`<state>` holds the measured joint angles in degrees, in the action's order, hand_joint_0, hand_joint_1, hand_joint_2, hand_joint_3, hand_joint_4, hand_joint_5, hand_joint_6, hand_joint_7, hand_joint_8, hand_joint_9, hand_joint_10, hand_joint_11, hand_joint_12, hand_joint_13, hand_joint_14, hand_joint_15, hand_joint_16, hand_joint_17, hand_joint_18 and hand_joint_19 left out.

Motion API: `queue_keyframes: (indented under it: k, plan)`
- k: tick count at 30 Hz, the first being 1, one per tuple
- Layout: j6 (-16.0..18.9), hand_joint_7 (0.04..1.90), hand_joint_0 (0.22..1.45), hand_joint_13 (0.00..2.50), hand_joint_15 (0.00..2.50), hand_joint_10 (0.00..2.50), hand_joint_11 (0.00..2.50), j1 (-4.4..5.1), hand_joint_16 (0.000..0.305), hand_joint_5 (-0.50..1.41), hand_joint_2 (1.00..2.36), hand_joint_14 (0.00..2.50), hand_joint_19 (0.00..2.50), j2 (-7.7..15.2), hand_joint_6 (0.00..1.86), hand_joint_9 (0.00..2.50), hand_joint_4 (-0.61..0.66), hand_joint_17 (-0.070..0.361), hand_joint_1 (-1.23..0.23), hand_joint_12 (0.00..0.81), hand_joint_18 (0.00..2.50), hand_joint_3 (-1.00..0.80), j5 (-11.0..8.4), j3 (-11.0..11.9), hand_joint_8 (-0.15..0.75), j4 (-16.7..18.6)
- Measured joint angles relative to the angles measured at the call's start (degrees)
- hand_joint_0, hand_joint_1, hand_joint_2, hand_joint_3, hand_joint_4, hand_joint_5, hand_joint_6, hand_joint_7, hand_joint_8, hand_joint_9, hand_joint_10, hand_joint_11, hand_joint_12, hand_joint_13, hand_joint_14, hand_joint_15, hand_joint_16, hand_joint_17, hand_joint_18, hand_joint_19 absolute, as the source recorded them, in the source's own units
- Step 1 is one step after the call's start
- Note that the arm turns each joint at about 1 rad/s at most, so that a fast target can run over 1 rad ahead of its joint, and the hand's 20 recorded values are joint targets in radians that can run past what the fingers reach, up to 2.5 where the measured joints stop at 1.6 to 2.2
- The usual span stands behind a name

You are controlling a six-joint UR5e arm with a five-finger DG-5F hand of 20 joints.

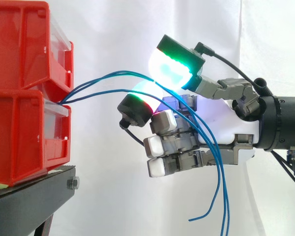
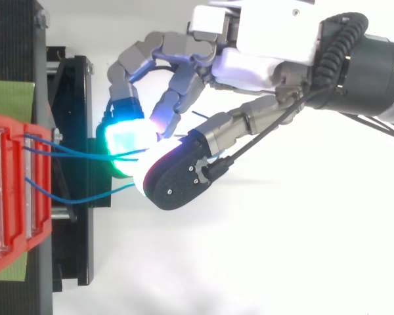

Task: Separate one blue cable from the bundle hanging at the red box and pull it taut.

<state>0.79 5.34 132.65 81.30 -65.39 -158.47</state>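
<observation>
side of the room, looking level | two bins [image 1: 24,93] stacked on stand [image 1: 32,196] at left | cables [image 1: 123,72] leave where bins meet, run right between hand's pads [image 1: 169,69], hang before its palm | hand [image 1: 231,123] right of bins, apart | curtain [image 1: 113,29] behind all

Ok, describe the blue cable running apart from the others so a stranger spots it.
In the top view, start at the red bin on the left, where blue cables lead toward the robot hand. Two run close together to the green-glowing pad; the lone cable leaves the bin lower in the view, curving in alone.
</observation>
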Motion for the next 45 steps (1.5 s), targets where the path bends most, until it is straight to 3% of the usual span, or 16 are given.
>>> queue_keyframes:
  k: [4,10,15,20,25,30,35,38,41,45]
  plan:
    - [-0.1,1.06,0.66,1.03,0.51,0.01,0.76,-0.03,0.038,-0.14,1.01,0.02,0.51,0.0,0.92,1.10,0.09,0.084,-0.82,0.341,0.84,-0.37,0.01,0.0,0.368,0.0]
    - [-0.2,0.96,0.72,1.00,0.52,0.01,0.77,-0.01,0.036,-0.16,1.00,0.02,0.52,0.0,0.94,1.04,0.05,0.082,-0.84,0.331,0.82,-0.50,0.06,0.0,0.348,0.2]
    - [-0.2,1.00,0.59,1.03,0.52,0.01,0.77,0.01,0.037,-0.14,1.00,0.02,0.53,0.0,0.93,1.08,0.10,0.082,-0.82,0.329,0.86,-0.50,0.08,0.0,0.360,0.3]
    - [-0.2,1.01,0.53,1.06,0.51,0.01,0.75,0.00,0.040,-0.13,1.00,0.02,0.51,0.0,0.93,1.12,0.11,0.091,-0.72,0.343,0.90,-0.50,0.09,0.0,0.380,0.3]
    - [-0.1,1.06,0.63,1.06,0.52,0.01,0.76,-0.01,0.038,-0.13,1.00,0.02,0.55,0.0,0.92,1.12,0.09,0.085,-0.72,0.335,0.89,-0.50,0.09,0.0,0.377,0.3]
    - [-0.1,1.13,0.69,1.04,0.53,0.01,0.77,-0.01,0.038,-0.14,1.02,0.02,0.56,0.1,0.94,1.08,0.04,0.086,-0.84,0.336,0.89,-0.26,0.09,-0.1,0.366,0.3]
    - [-0.1,1.17,0.72,1.03,0.53,0.01,0.78,0.13,0.038,-0.16,1.02,0.02,0.56,0.0,0.96,1.05,0.00,0.085,-0.86,0.334,0.87,-0.18,0.09,0.0,0.358,0.3]
    - [-0.1,1.11,0.76,1.02,0.53,0.01,0.77,0.18,0.037,-0.18,1.02,0.02,0.58,0.0,0.98,1.03,-0.05,0.084,-0.85,0.330,0.86,-0.22,0.08,0.0,0.353,0.3]
    - [-0.1,1.05,0.83,1.01,0.53,0.01,0.78,0.19,0.036,-0.18,1.01,0.02,0.61,0.1,0.99,1.03,-0.05,0.082,-0.86,0.323,0.83,-0.40,0.03,-0.1,0.341,0.3]
    - [-0.1,1.07,0.85,1.03,0.55,0.01,0.81,0.20,0.035,-0.18,1.00,0.02,0.61,0.1,0.98,1.06,-0.07,0.080,-0.86,0.315,0.84,-0.50,0.01,-0.1,0.333,0.3]
